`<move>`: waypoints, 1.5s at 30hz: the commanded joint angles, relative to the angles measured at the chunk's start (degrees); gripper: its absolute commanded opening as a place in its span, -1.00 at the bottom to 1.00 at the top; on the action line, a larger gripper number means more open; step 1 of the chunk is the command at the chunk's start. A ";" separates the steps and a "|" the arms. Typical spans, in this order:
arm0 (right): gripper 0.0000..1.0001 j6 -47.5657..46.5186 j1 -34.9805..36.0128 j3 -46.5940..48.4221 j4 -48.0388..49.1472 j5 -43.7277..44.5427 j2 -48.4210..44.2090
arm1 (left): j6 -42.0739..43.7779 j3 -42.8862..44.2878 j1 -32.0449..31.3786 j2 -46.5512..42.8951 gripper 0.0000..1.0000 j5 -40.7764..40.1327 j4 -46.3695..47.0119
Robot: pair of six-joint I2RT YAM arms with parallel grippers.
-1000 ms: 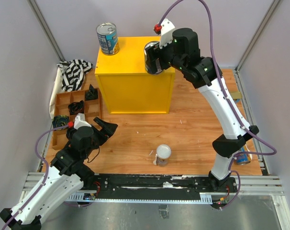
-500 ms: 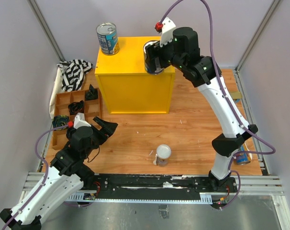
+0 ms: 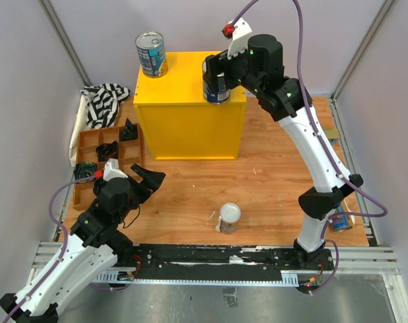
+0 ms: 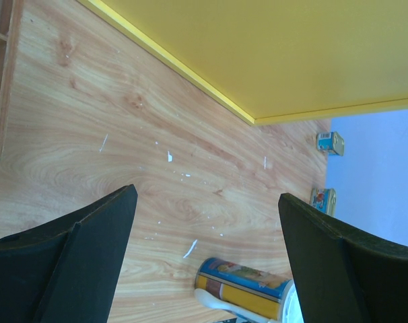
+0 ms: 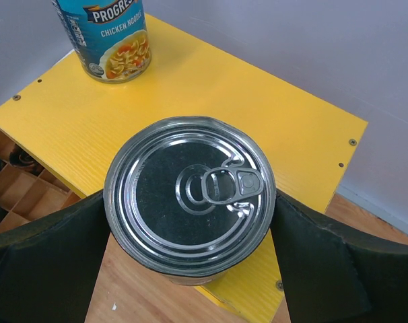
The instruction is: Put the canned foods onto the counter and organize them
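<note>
Open around a silver-topped blue-labelled can (image 5: 188, 182), the right gripper (image 5: 188, 208) is at the yellow counter's (image 3: 184, 128) near-right corner, by the desk's far edge. A Progresso chicken noodle can (image 3: 151, 54) stands on its far-left corner. The left gripper (image 4: 204, 222) gapes wide and empty toward the counter's near-left corner.

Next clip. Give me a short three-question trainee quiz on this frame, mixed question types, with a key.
1. True or false: the right jaws are shut on a silver-topped can.
2. How many cans stand clear of the grippers on the yellow counter? A) none B) one C) three
3. Fill in: the left jaws are ___ and hold nothing.
Key: 1 false; 2 B, the blue-labelled can at the counter's far left corner; 3 open.
</note>
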 commanded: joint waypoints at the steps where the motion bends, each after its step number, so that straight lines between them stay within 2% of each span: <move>1: 0.84 1.79 -0.89 -2.92 4.55 -1.41 -1.52 | 0.94 0.77 -0.35 -0.48 0.81 -1.21 2.45; 6: 0.85 2.11 -0.91 -4.05 6.88 -2.49 -2.11 | 5.34 3.95 -0.35 1.23 0.81 -1.94 5.04; 12: 0.85 3.15 -0.92 0.26 5.13 -3.55 0.49 | 13.36 11.53 -0.35 7.16 0.82 -3.59 7.59; 29: 0.86 9.21 -0.66 0.77 10.59 -9.50 4.32 | 33.21 29.20 -0.84 24.64 0.82 -1.98 21.83; 31: 0.99 9.32 -0.30 0.90 10.85 -9.72 4.38 | 35.07 31.02 -1.80 26.34 0.82 -2.48 22.65; 45: 0.97 7.85 0.00 -7.71 15.08 -7.78 -4.90 | 52.70 43.34 -16.68 38.76 0.86 -14.85 27.08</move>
